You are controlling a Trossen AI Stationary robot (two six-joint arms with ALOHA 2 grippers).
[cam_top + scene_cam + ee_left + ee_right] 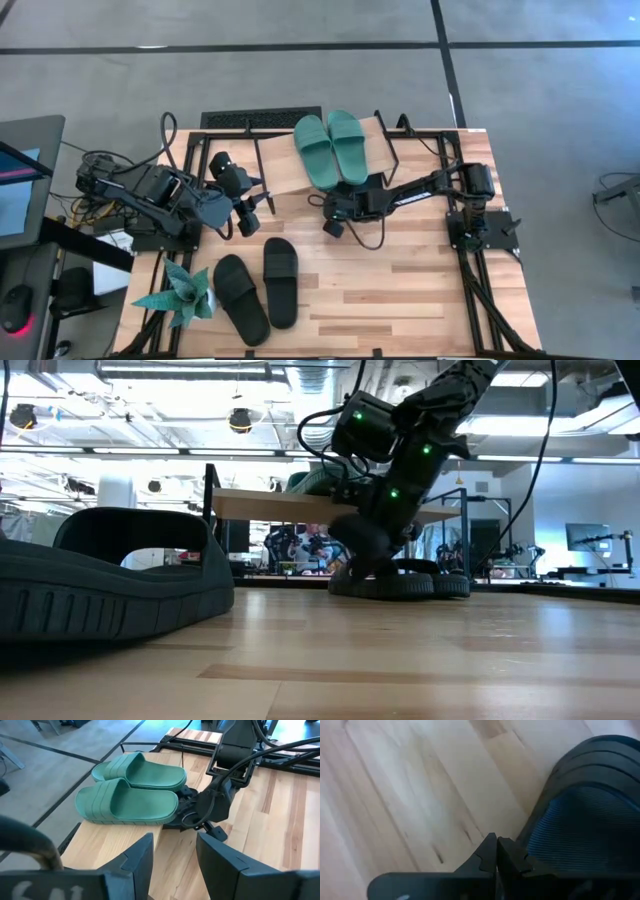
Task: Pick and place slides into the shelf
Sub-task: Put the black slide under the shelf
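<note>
Teal slides (132, 790) on shelf (107, 847)

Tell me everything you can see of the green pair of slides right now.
The two teal green slides lie side by side, touching along their length, soles down on the slanted light wood top of the shelf. They look like moulded rubber, each with a wide ribbed strap and an open toe. In the left wrist view their ends hang slightly past the plank's edge, just above the right arm. No gripper holds them.
</note>
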